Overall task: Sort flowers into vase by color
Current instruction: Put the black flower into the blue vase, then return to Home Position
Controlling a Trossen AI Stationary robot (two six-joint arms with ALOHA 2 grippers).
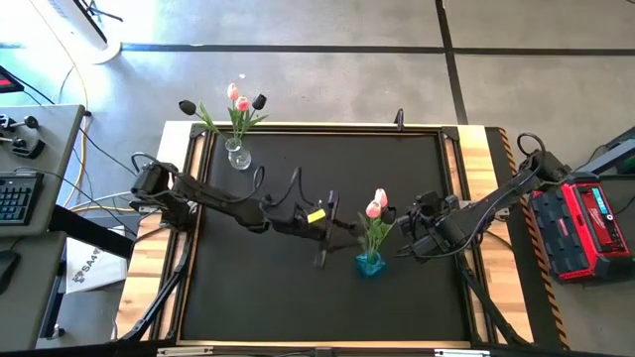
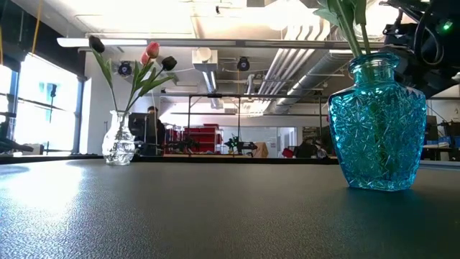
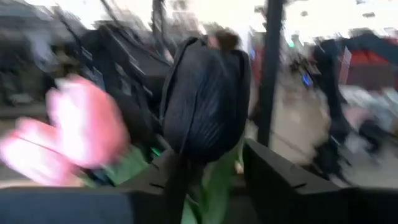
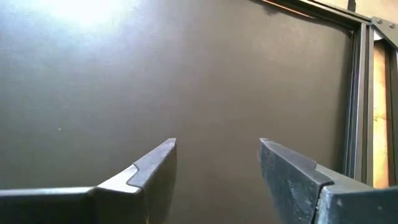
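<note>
A clear glass vase (image 1: 236, 157) (image 2: 118, 140) stands at the mat's far left. It holds pink tulips (image 1: 238, 99) (image 2: 149, 52) and dark ones (image 2: 169, 63). A blue cut-glass vase (image 1: 369, 263) (image 2: 377, 126) stands at mid-mat with pink tulips (image 1: 377, 205) in it. My left gripper (image 1: 342, 230) (image 3: 208, 186) is just left of the blue vase, open around a dark tulip (image 3: 205, 99); the pink heads (image 3: 81, 127) show beside it. My right gripper (image 1: 405, 238) (image 4: 214, 162) hovers open, just right of the blue vase, over bare mat. My left gripper has the dark tulip's green stem (image 3: 211, 196), just below the head, between its two fingers (image 3: 273, 180). The head stands up beyond the fingertips. The stem's lower part is hidden, so I cannot tell whether it is in the blue vase or free.
The black mat (image 1: 298, 307) sits in a raised frame with wooden strips at the left and right sides (image 1: 486, 159). A keyboard and desk lie off to the left (image 1: 15, 198), and a red case to the right (image 1: 595, 223). Open mat lies toward the near edge.
</note>
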